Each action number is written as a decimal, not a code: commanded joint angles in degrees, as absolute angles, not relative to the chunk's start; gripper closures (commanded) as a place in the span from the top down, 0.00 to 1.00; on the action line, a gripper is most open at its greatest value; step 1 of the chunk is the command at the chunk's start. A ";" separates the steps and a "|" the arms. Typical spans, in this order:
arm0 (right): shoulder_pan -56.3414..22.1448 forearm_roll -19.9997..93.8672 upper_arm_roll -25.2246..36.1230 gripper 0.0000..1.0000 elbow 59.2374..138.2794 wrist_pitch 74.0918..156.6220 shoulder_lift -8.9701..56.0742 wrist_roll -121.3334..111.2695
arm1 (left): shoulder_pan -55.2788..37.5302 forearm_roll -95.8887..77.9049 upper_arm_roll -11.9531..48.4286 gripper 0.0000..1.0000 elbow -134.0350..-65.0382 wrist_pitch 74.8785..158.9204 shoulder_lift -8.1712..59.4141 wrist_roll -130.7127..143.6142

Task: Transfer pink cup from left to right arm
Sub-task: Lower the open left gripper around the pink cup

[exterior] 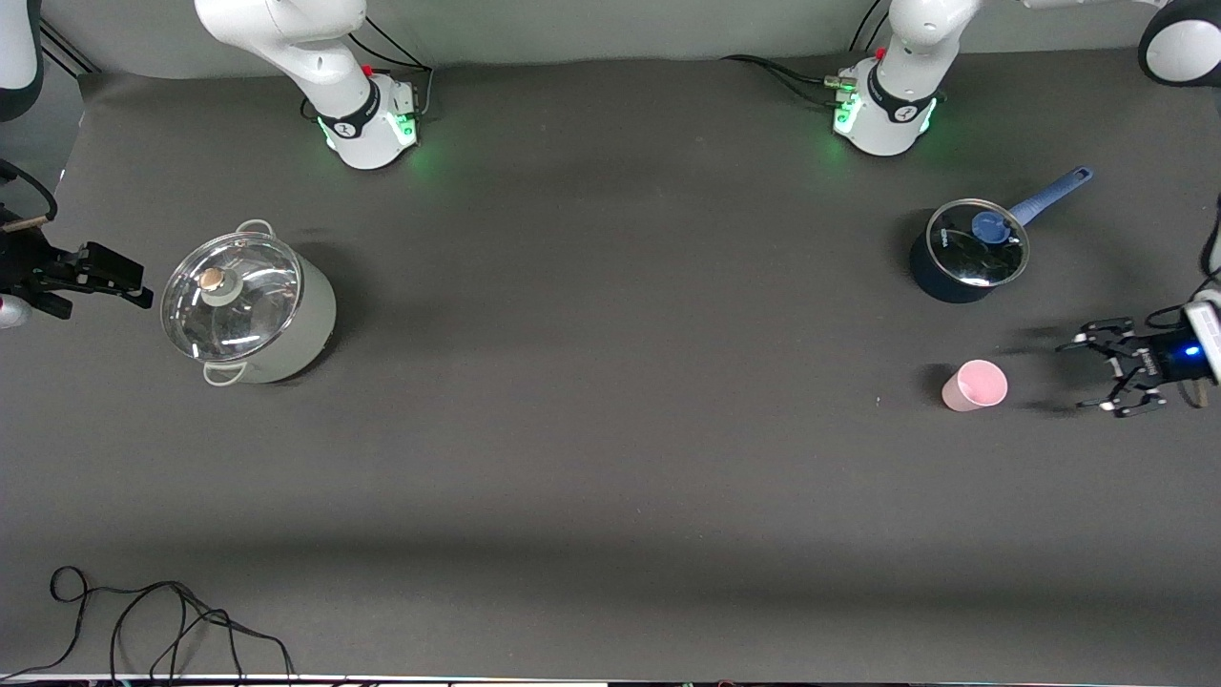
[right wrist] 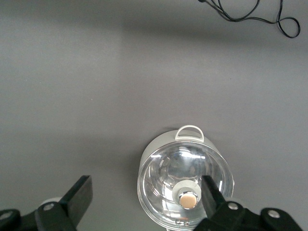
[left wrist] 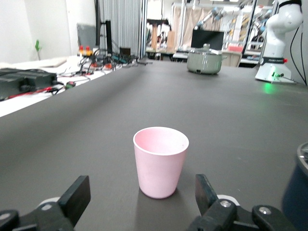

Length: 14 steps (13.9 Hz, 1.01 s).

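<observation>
We see a long bench (exterior: 610,458) with a dark gray top, and a thin black cable (exterior: 162,620) curls on its edge nearest the front camera. The pink cup (exterior: 975,385) stands upright on the bench toward the left arm's end, nearer the front camera than the blue pot (exterior: 963,258) with its glass lid. The left tool (exterior: 1111,380) is low, just beside the cup, with its fingers spread wide and nothing in them. The right tool (exterior: 105,277) waits up in the air beside the big gray pot (exterior: 250,305), and its fingers are spread wide too, holding nothing. Only the left wrist view shows the room: white desks with wires, a dark screen and other robots. Only the right wrist view looks straight down through the big pot's glass lid (right wrist: 185,190).
</observation>
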<state>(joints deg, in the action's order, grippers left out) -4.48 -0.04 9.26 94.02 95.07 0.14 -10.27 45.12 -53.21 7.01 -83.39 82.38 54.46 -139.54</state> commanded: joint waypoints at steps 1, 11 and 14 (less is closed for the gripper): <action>-4.75 0.79 9.67 1.00 93.25 93.96 0.09 -11.34 | 44.83 -54.58 9.22 0.97 -81.91 82.79 57.21 -141.59; -4.75 0.79 9.67 1.00 93.25 93.96 0.09 -11.34 | 40.44 -57.74 9.76 0.98 -82.44 86.92 60.99 -150.99; -4.66 0.79 9.67 1.00 93.25 93.96 0.09 -11.34 | 39.47 -58.01 9.76 0.98 -82.53 87.01 61.70 -151.61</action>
